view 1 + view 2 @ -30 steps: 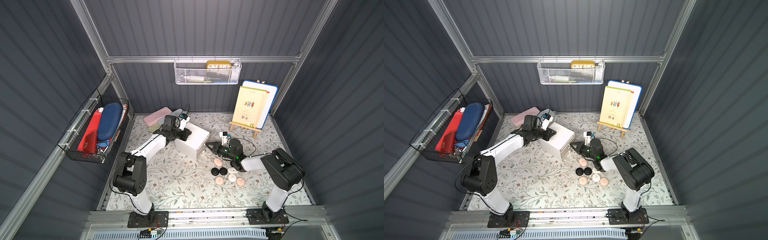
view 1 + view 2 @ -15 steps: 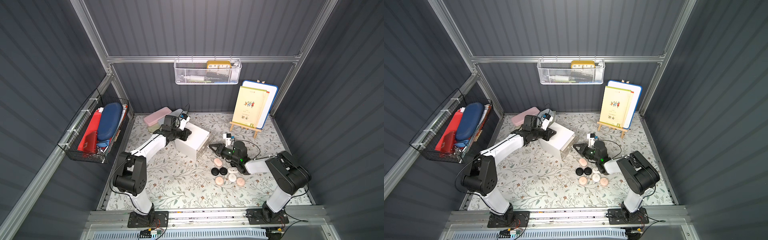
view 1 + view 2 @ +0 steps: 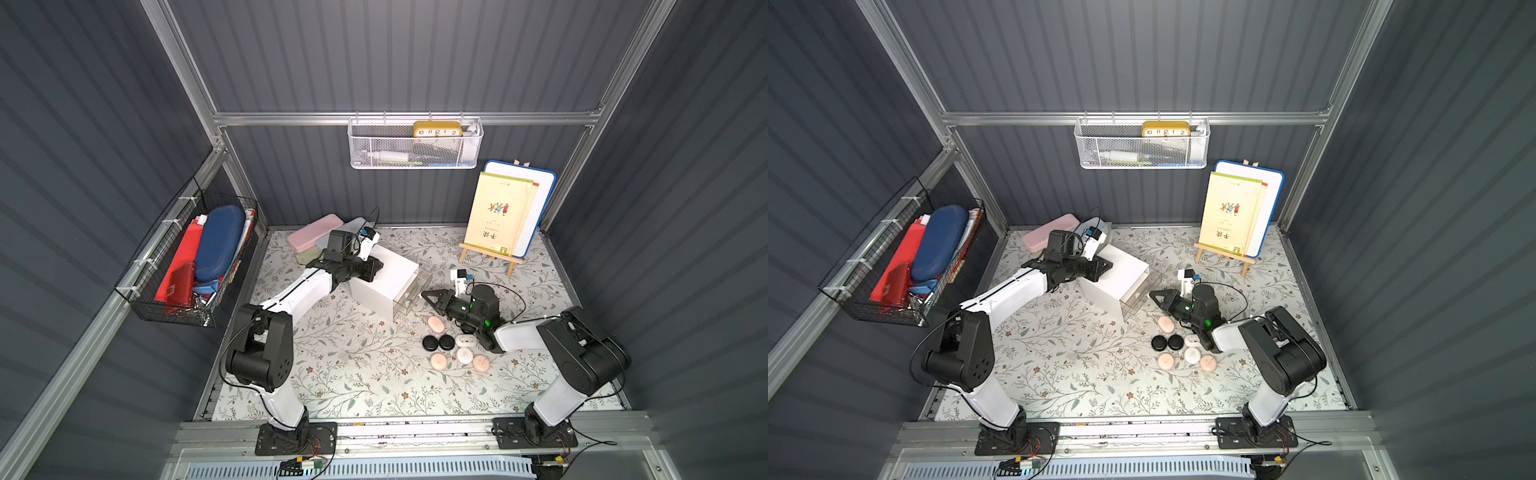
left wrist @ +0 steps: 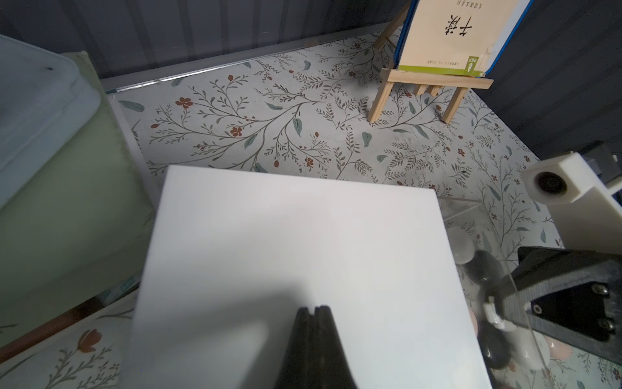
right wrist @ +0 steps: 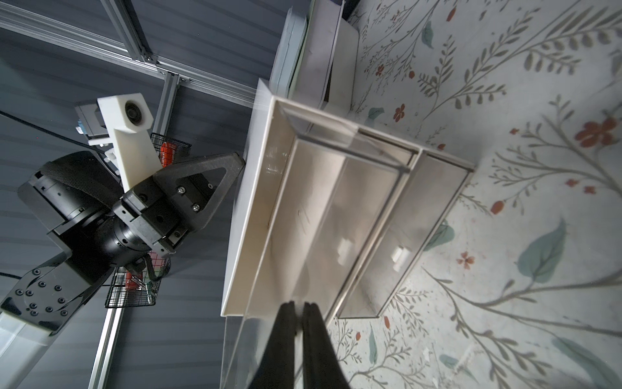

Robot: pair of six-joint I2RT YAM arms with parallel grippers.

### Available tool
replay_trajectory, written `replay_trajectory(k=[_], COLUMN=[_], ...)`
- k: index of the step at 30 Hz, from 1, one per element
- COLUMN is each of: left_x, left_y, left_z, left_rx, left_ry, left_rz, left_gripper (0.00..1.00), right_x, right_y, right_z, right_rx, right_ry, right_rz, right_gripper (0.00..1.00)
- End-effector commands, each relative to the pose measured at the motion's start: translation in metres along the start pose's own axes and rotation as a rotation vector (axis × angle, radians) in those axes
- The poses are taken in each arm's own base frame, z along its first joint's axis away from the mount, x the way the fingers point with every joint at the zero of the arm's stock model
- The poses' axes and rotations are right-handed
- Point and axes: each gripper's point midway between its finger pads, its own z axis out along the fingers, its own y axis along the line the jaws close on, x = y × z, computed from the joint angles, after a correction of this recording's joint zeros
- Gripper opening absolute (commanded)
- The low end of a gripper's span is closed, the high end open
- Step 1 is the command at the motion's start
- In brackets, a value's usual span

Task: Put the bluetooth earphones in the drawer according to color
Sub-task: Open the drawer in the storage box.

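Loose earphones [image 3: 438, 360] beside part-open drawer [image 3: 386, 279]

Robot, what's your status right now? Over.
Left gripper: jaws shut, on cabinet top. Right gripper: jaws shut on pulled-out drawer front. At least eight earphones on table. Nothing blocking.

Top views overlook whole scene; wrist views close, share drawer [image 4: 303, 252].
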Motion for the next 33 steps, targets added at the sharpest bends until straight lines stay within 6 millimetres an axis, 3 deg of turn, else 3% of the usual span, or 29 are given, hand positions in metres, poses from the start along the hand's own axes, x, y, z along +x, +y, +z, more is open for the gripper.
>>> replay_trajectory(k=[1,33], left_x=[0.0247,0.0257], left_y=[0.0054,0.0059], left_z=[0.0050,0.0063], left_rx=[-0.004,-0.003], left_ry=[0.085,0.087], left_rz=[-0.032,-0.035], left_gripper=[0.00,0.00], right_x=[0.0100,0.0152], right_y=[-0.0229,-0.0273], right_z=[-0.0081,-0.0165], right_rx=[0.075,0.091], right_ry=[0.027,0.038], right_rz=[-0.001,0.002], right_gripper=[0.00,0.00])
